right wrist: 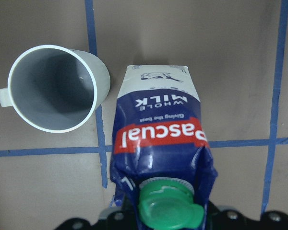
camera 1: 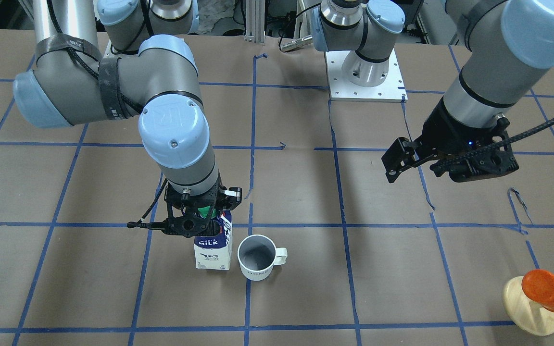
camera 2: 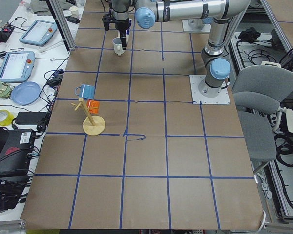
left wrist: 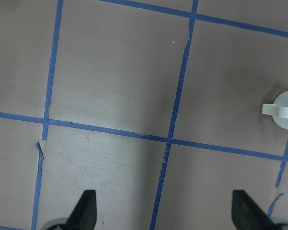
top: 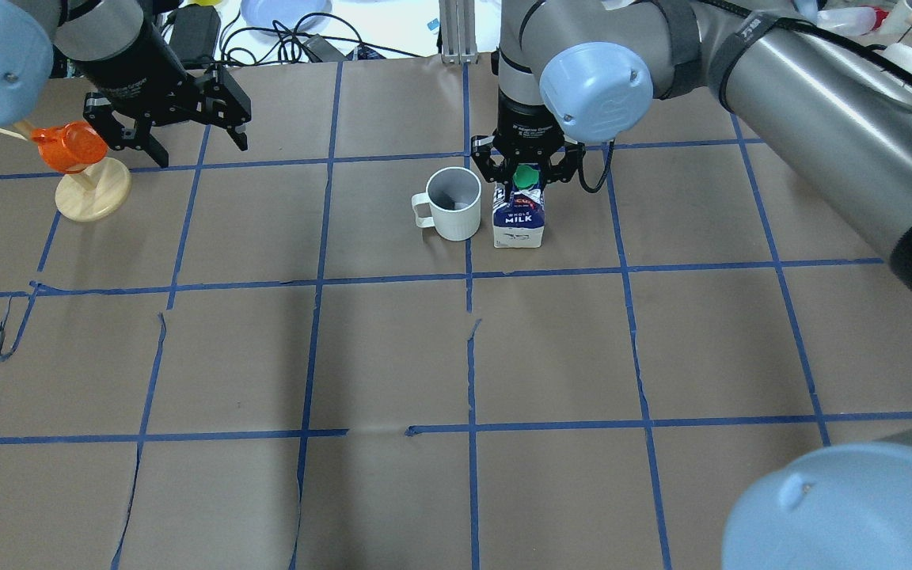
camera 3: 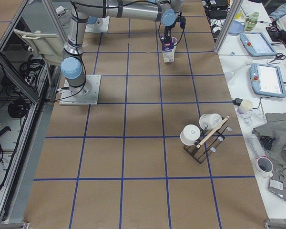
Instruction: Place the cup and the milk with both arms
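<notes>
The milk [camera 1: 213,250] stands upright on the brown paper, its green cap up. It also shows in the overhead view [top: 518,222] and the right wrist view [right wrist: 158,139]. The cup [camera 1: 256,259] stands upright just beside it, handle turned away from the carton, and shows too in the overhead view [top: 456,207] and the right wrist view [right wrist: 53,88]. My right gripper [top: 531,170] reaches straight down and is shut on the carton's gabled top. My left gripper [top: 199,146] hangs open and empty, far off to the side. Its wrist view catches the cup's handle [left wrist: 284,108] and part of its body.
A wooden mug tree [top: 92,198] with an orange mug [top: 68,146] stands some way from my left gripper. A blue mug [camera 2: 85,91] hangs on it too. A black rack [camera 3: 200,140] with white mugs stands at the right end of the table.
</notes>
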Controlling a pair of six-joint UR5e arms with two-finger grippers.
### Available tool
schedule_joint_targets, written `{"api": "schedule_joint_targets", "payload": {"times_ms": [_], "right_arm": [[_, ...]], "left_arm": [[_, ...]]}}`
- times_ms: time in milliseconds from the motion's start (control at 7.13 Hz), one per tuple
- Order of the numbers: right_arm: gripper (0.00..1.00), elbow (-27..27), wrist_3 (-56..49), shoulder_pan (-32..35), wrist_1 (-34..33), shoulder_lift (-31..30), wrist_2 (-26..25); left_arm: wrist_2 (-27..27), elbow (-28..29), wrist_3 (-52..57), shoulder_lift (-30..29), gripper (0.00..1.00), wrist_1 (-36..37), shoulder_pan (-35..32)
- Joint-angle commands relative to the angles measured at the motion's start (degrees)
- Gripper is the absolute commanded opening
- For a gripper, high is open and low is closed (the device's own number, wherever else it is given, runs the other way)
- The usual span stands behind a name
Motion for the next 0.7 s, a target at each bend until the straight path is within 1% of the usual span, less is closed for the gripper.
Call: {"api": "schedule_joint_targets", "payload": {"times_ms": [0, 140, 280, 561], "right_arm": [[0.65, -0.1, -0.7, 0.0, -0.9, 0.9, -0.2], [0.89, -0.2, -0.8, 0.0, -1.9, 1.1, -0.2], [1.0, -0.4, -0.8, 0.0, -3.0, 1.1, -0.4], [1.0, -2.0, -3.0, -1.3, -2.8, -1.0, -1.0]], "left_arm": [[0.7, -0.6, 0.0, 0.9, 1.0, 0.0, -0.1], [0.6, -0.7, 0.1, 1.1, 1.0, 0.0, -0.4], [0.6, -1.2, 0.1, 1.6, 1.0, 0.0, -0.6], [0.6, -2.8, 0.2, 3.3, 1.0, 0.1, -0.7]]}}
